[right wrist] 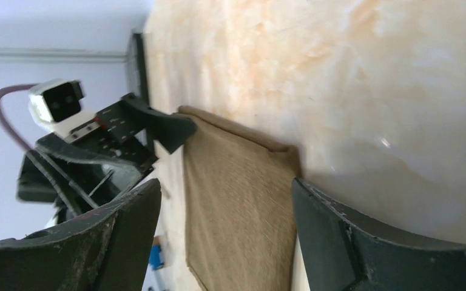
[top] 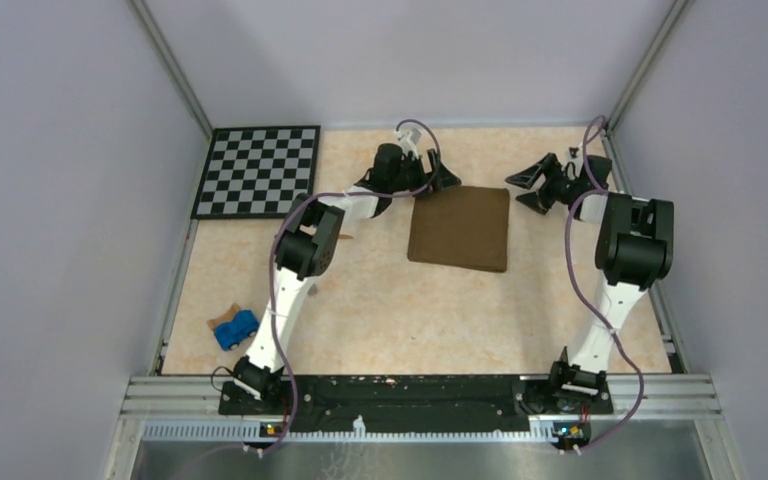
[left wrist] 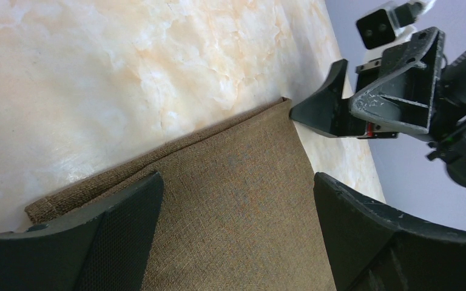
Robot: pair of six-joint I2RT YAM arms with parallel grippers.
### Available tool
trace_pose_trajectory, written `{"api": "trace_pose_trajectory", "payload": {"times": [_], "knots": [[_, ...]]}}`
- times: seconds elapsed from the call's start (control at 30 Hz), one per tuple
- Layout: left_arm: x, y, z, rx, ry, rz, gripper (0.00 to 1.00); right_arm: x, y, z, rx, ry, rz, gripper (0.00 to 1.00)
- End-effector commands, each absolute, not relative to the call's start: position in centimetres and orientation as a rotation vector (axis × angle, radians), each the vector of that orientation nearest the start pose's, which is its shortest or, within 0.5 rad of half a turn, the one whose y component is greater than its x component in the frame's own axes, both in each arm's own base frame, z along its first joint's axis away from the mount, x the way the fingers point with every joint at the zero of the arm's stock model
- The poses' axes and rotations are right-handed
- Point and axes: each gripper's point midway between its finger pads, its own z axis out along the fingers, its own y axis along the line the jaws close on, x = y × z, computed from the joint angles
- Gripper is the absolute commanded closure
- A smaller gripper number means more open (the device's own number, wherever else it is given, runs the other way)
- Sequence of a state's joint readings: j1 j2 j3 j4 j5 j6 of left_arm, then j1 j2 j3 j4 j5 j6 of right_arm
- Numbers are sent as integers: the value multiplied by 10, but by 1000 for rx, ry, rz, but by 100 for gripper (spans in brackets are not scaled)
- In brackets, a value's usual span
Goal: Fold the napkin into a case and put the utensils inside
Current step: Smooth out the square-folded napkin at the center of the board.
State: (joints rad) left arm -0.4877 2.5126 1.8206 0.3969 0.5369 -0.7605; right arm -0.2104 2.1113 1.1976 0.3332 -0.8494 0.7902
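Arms (top: pixel 295 265) outstretched, fingers (top: pixel 446 179) wide, flanking napkin (top: pixel 460 228)

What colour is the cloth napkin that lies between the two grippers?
The napkin is plain dark brown, without any pattern; the left wrist view shows it best.

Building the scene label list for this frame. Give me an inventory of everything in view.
napkin: one, dark brown, mid-table toward the far side, between the two grippers
checkerboard: one, black and white, far left corner
toy car: one, blue, near left, against a tan scrap
small dark item: one, black, far right corner, too small to identify
utensils: none clearly visible
table: one, marbled beige
left gripper: one, black, open, at the napkin's far left corner
right gripper: one, black, open, at the napkin's far right corner
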Motion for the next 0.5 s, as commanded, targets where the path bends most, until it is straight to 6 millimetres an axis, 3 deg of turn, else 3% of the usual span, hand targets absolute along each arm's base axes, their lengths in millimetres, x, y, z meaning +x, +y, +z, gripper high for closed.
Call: {"api": "trace_pose_trajectory", "payload": {"times": [0.0, 0.1, 0.23, 0.37, 0.47], "knots": [[519, -370, 9, 10, 2247, -1189, 1, 469, 68, 118, 382, 2152, 1084, 21], [518, -370, 12, 6, 2243, -1194, 1, 443, 111, 119, 334, 2152, 1231, 21], [518, -369, 14, -8, 2239, -1194, 1, 422, 136, 83, 385, 2155, 1397, 21], [518, -368, 14, -17, 2242, -1193, 1, 415, 112, 39, 505, 2194, 1357, 22], [517, -367, 10, -13, 2252, -1183, 1, 403, 82, 36, 585, 2179, 1310, 23]]}}
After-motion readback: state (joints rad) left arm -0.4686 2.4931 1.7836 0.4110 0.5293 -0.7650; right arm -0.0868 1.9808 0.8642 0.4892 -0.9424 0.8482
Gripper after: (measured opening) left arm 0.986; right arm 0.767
